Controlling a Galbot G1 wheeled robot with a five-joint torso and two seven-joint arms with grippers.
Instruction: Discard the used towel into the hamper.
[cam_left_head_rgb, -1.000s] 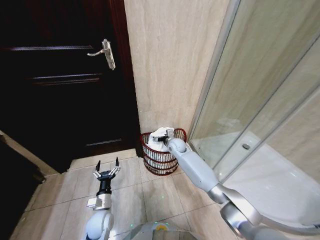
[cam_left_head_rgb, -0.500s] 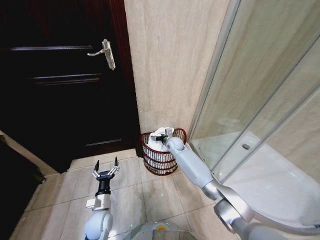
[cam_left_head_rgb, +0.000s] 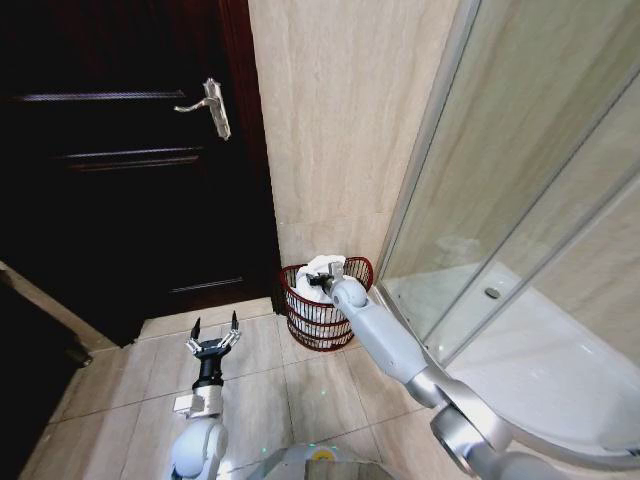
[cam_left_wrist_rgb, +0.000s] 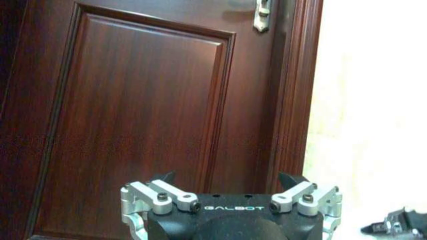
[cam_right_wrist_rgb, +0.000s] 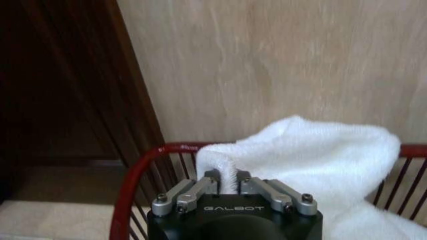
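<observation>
A: Item: towel (cam_right_wrist_rgb: 313, 150), pinched in the closed right claw (cam_right_wrist_rgb: 228, 181), sitting inside the hamper (cam_left_head_rgb: 296, 300). Left claw (cam_left_head_rgb: 214, 334): gaping, empty, idling above the floor.

B: Risk: terry snagging the fingers on release, dragging out.

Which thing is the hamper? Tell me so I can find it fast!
Find the dark door and the beige wall beside it. On the floor at that wall's foot, by the shower glass, stands the hamper. It is a round red-brown wire basket with a white towel heaped in it, pinched by the right gripper.
</observation>
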